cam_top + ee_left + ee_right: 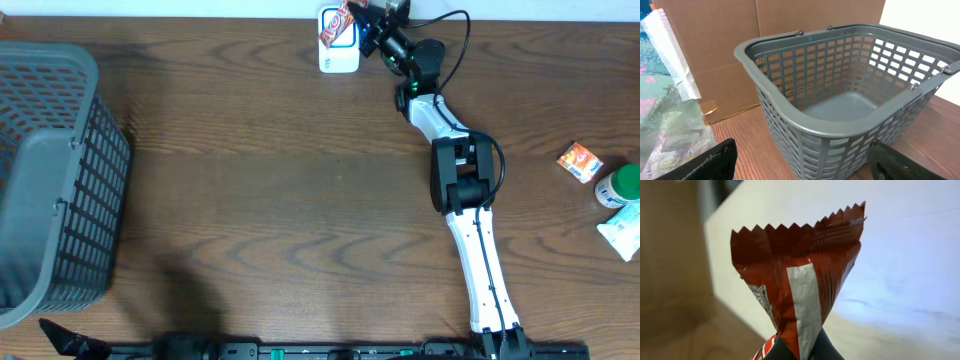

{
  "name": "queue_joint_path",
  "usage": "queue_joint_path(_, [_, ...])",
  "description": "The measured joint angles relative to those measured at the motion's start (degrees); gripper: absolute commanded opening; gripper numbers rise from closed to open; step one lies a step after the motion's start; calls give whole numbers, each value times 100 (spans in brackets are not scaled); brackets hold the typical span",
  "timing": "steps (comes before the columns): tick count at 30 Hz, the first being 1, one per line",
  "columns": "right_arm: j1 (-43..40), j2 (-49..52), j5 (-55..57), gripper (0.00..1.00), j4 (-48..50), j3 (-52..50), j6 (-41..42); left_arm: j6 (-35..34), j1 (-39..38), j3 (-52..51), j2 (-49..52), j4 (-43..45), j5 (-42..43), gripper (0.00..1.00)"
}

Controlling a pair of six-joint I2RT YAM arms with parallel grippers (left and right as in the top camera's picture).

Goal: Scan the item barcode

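While the left fingers (715,161) are hanging released beside the grey basket (746,54) at the near edge of the wooden worktop (300,180), the right fingers (829,352) are clenching a red, saw-edged snack packet (337,22), holding it over the white scanner (340,58) at the far edge.

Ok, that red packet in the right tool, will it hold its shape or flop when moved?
Probably floppy: the red packet is thin, creased film, twisted where it is pinched. Likely light, and its glossy surface may slip.
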Motion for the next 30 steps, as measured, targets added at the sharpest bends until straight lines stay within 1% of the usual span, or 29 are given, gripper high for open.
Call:
queue_joint_path(4, [55,0,275,1,-186,0,-15,-2,0,0,0,0,0,83])
queue_joint_path(7, [85,0,337,1,-245,0,-15,0,0,2,0,0,0,84])
queue_joint_path(10, [83,0,323,1,-291,0,-17,-2,0,0,0,0,0,83])
queue_joint_path(14, [24,0,9,1,-481,0,-20,-2,0,0,0,0,0,83])
queue_joint_path(17, [-92,0,-463,1,-363,0,-11,-2,0,0,0,0,0,83])
queue_joint_path(22, [-492,0,-1130,1,564,0,391,-2,0,0,0,-2,-2,83])
queue_joint_path(26, [-863,0,-1504,1,1561,0,1268,0,0,0,0,0,-2,83])
queue_joint_path(29, [-1045,-7,-1860,1,2745,2,2186,0,0,0,0,-2,-2,83])
queue_joint_path(30, [-1069,-44,-1989,1,2830,9,2505,0,0,0,0,-2,0,83])
